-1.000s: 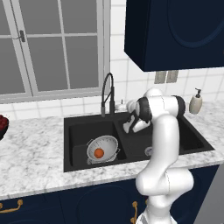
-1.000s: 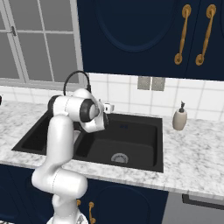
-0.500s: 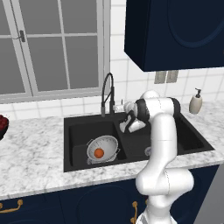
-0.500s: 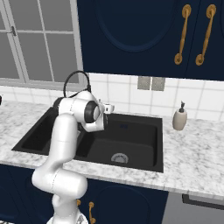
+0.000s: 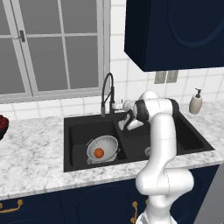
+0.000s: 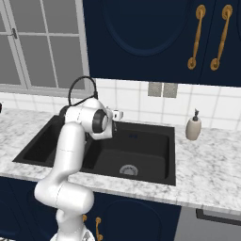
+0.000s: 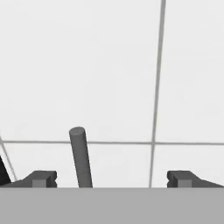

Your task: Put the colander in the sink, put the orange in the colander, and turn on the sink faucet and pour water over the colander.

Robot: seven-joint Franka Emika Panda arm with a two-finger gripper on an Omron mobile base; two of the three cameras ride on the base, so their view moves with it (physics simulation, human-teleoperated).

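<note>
Gripper at the faucet lever, orange in the colander

The gripper (image 7: pixel 112 179) has its 2 fingertips spread wide, holding nothing; the lever (image 7: pixel 80 157) stands between them, base cut off. Mid-frame, the arm's elbow is bent over the sink (image 5: pixel 78 164), where the colander (image 5: pixel 103 148) holds the orange (image 5: pixel 99 152), lower left.

No text, label, brand, number or sign can be read anywhere in these pictures; the soap bottle (image 5: pixel 195 102), the cabinet doors (image 6: pixel 141 37) and the wall outlet plates (image 6: pixel 161 89) all carry plain, unmarked faces
</note>
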